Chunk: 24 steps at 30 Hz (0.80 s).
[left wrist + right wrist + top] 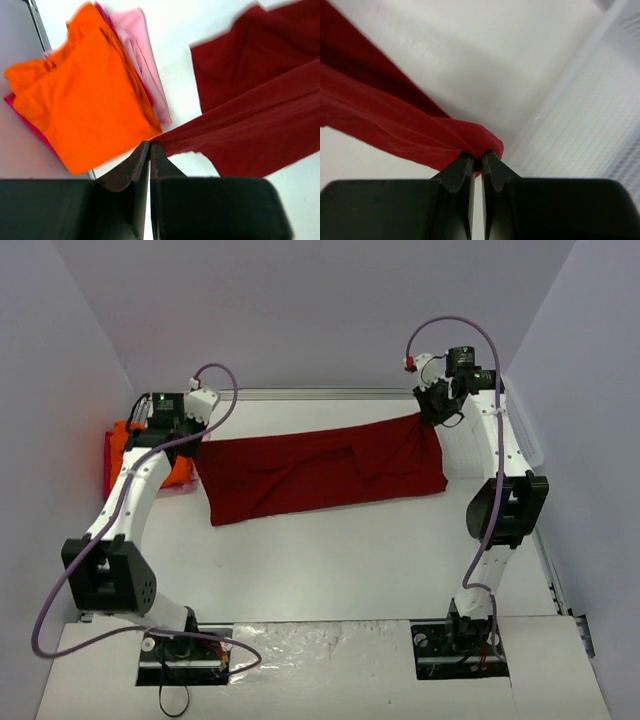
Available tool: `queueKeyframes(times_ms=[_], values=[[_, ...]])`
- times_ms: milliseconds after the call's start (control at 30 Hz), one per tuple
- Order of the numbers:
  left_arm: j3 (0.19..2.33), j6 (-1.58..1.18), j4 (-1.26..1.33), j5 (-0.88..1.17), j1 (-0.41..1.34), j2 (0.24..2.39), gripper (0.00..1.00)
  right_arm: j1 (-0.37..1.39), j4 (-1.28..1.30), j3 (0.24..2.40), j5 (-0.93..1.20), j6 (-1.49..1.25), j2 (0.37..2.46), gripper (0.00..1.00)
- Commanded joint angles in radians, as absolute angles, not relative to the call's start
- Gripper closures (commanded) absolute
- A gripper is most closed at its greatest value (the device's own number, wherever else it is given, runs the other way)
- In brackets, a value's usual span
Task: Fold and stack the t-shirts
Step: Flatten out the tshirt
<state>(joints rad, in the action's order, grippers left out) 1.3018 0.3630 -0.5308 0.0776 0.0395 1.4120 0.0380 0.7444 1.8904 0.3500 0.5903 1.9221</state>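
White tbl (330, 560): red shirt (320, 475), shirt stack (90, 100), basket (590, 130)

dark red t-shirt (320, 475) | held between left fingers (199, 433), right fingers (430, 416) | orange t-shirt (180, 473): table's left edge

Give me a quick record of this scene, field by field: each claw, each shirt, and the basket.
left claw: shut on one end of the large dark red cloth t-shirt
right claw: shut on its other end
red shirt: stretched out between the two claws
bright orange cloth t-shirt: lying on the pale pink cloth t-shirt, by the left claw
white plastic mesh basket: beside the right claw
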Motion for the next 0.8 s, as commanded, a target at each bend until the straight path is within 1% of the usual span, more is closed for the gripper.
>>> queueKeyframes(times_ms=[0,33,67,167,200,233,300,333,367,433,500,533,567,600,633,667,700,733,767], values=[[1.538,0.282,-0.442,0.035,0.037,1.511,0.98,0.034,0.722,2.174,0.281,0.519,1.994,1.0],[1.599,0.267,-0.451,0.031,0.035,1.563,0.98,0.037,0.724,2.231,0.269,0.508,2.009,1.0],[1.717,0.259,-0.463,0.028,0.037,1.58,0.98,0.044,0.723,2.288,0.258,0.496,2.032,1.0],[1.889,0.223,-0.5,0.023,0.037,1.612,0.98,0.054,0.719,2.478,0.227,0.479,2.026,1.0],[1.999,0.212,-0.518,0.021,0.035,1.617,0.98,0.055,0.707,2.496,0.222,0.474,2.002,1.0],[2.043,0.187,-0.535,0.02,0.034,1.612,0.98,0.057,0.656,2.468,0.203,0.469,1.943,1.0],[2.078,0.169,-0.548,0.017,0.032,1.58,0.98,0.055,0.641,2.456,0.202,0.454,1.893,1.0],[2.059,0.158,-0.537,0.018,0.029,1.519,0.98,0.054,0.637,2.441,0.216,0.454,1.866,1.0],[2.028,0.158,-0.508,0.021,0.031,1.484,0.97,0.054,0.627,2.381,0.227,0.454,1.799,1.0],[1.927,0.15,-0.494,0.026,0.029,1.372,0.98,0.055,0.595,2.3,0.256,0.456,1.685,1.0],[1.861,0.155,-0.517,0.037,0.029,1.278,0.98,0.055,0.589,2.185,0.267,0.456,1.62,1.0],[1.788,0.155,-0.535,0.04,0.029,1.246,0.98,0.055,0.591,2.14,0.271,0.454,1.586,1.0],[1.74,0.161,-0.56,0.046,0.029,1.212,0.98,0.055,0.592,2.026,0.278,0.457,1.51,1.0],[1.689,0.17,-0.567,0.052,0.031,1.142,0.98,0.055,0.592,1.958,0.285,0.462,1.464,1.0],[1.575,0.179,-0.572,0.055,0.029,1.099,0.98,0.055,0.591,1.889,0.294,0.48,1.371,1.0],[1.522,0.186,-0.574,0.063,0.031,1.06,0.98,0.055,0.592,1.818,0.304,0.486,1.327,1.0],[1.475,0.19,-0.58,0.07,0.031,0.979,0.98,0.054,0.592,1.696,0.304,0.491,1.28,1.0],[1.435,0.19,-0.592,0.077,0.031,0.942,0.98,0.055,0.594,1.643,0.304,0.498,1.194,1.0],[1.384,0.189,-0.601,0.078,0.029,0.91,0.98,0.055,0.595,1.599,0.299,0.503,1.152,1.0]])
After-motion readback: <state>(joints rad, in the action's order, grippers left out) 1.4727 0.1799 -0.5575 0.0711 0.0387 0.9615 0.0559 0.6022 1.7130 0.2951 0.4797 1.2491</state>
